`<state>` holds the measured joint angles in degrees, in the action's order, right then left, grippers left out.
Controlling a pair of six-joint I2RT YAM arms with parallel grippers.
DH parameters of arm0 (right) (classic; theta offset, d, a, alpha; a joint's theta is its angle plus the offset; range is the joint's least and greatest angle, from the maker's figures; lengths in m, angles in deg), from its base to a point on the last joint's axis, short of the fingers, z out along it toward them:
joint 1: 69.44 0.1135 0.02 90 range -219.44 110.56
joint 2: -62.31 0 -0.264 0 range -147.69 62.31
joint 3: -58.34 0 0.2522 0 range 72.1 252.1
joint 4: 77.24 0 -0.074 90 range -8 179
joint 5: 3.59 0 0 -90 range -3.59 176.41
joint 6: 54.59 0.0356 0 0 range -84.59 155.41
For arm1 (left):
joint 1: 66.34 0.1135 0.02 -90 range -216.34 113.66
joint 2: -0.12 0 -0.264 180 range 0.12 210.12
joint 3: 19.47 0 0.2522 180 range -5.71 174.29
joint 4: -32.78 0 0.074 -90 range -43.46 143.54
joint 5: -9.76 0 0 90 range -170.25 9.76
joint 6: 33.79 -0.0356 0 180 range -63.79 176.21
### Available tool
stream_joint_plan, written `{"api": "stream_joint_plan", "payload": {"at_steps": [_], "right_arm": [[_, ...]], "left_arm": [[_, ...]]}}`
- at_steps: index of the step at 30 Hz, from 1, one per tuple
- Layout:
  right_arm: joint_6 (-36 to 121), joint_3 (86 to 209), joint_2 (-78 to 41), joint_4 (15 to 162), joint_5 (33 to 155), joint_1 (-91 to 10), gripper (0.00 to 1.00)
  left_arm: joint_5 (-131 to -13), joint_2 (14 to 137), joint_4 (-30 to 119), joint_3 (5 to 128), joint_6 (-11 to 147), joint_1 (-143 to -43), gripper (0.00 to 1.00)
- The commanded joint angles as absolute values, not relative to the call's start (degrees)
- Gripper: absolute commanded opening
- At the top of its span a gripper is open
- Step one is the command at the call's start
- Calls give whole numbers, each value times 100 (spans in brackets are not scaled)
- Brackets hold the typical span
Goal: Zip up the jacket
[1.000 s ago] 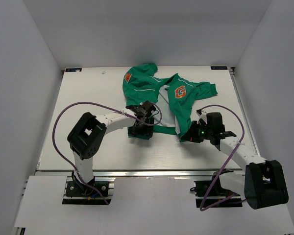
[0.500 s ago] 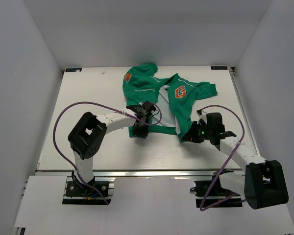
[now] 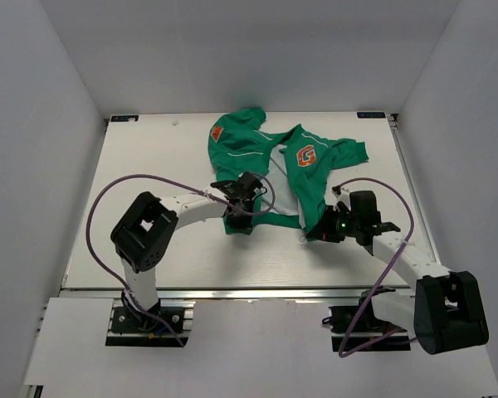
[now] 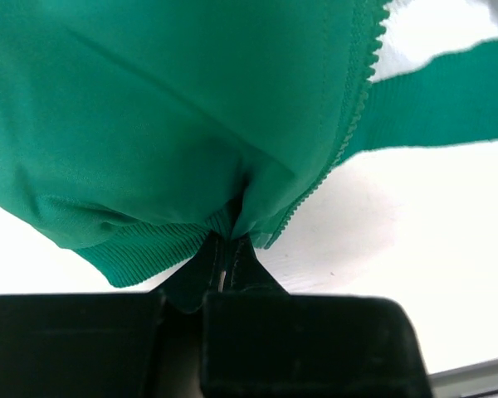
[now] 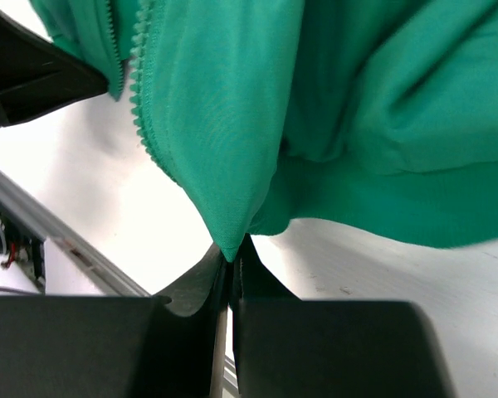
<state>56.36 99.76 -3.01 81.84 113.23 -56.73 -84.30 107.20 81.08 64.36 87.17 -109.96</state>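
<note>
Your right hand [image 5: 231,255] is clamped on the lower front corner of the jacket [image 3: 311,170], beside its zipper teeth [image 5: 141,99]. Your left hand [image 4: 226,257] pinches the opposite ribbed hem [image 4: 124,253]. Beyond both hands, the jacket lies open on the white surface [image 3: 149,157], reaching toward the far edge.

Matt green cloth jacket [image 3: 242,146], smooth white table [image 3: 149,162]

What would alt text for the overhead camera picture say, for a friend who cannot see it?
A small green jacket lies unzipped on a white table, its pale lining showing between the front panels. The left gripper and the right gripper each pinch a bottom corner of its front.
</note>
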Motion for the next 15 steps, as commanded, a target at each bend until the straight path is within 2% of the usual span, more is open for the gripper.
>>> {"api": "stream_joint_plan", "payload": {"at_steps": [1,9,15], "right_arm": [[5440,10146,-211,8328,11733,-5714,0],[5545,10023,-27,9451,13078,-5705,0],[5825,9751,149,10787,14071,-5626,0]], "left_arm": [[-8033,10104,7451,6154,8513,-11029,0],[-6743,8547,5851,5302,8626,-11029,0],[-6381,7869,4699,4642,9022,-11029,0]]}}
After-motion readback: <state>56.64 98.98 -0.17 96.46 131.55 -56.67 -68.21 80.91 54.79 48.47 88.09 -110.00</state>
